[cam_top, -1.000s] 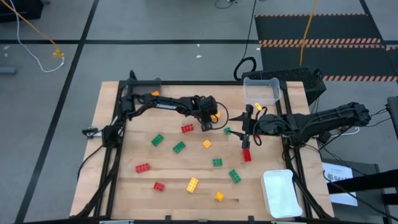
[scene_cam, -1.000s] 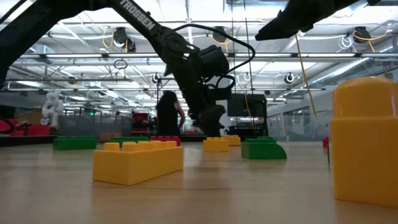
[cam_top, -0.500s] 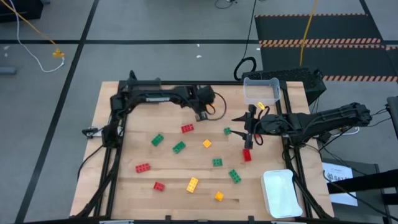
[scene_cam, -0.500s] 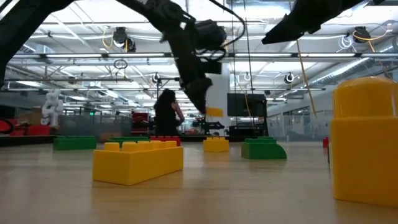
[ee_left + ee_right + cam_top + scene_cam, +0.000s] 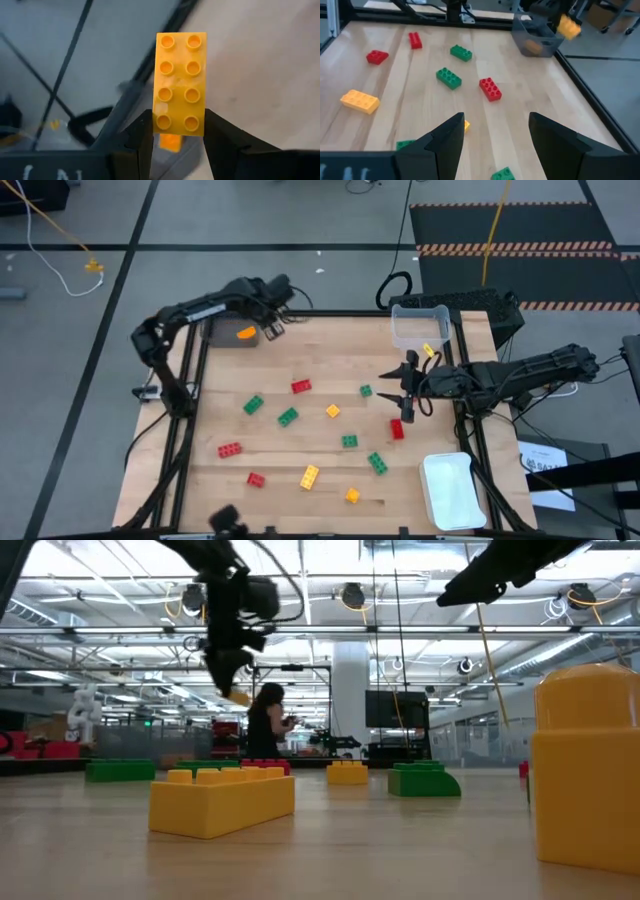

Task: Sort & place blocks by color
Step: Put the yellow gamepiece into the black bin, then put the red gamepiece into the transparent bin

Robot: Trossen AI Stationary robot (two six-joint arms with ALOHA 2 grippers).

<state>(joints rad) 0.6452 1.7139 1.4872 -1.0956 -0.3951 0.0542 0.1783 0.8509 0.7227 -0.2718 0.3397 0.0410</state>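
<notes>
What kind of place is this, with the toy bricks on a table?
Probably a robotics lab in a big industrial hall: ceiling trusses, taped floor lines, and two robot arms over a wooden table.

Yellow blocks (image 5: 222, 800) on wooden table (image 5: 330, 850)

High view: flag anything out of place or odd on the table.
Nothing stands out. The blocks lie scattered but flat on the table; the left claw grips a yellow-orange brick squarely, beside the dark grey tray.
</notes>
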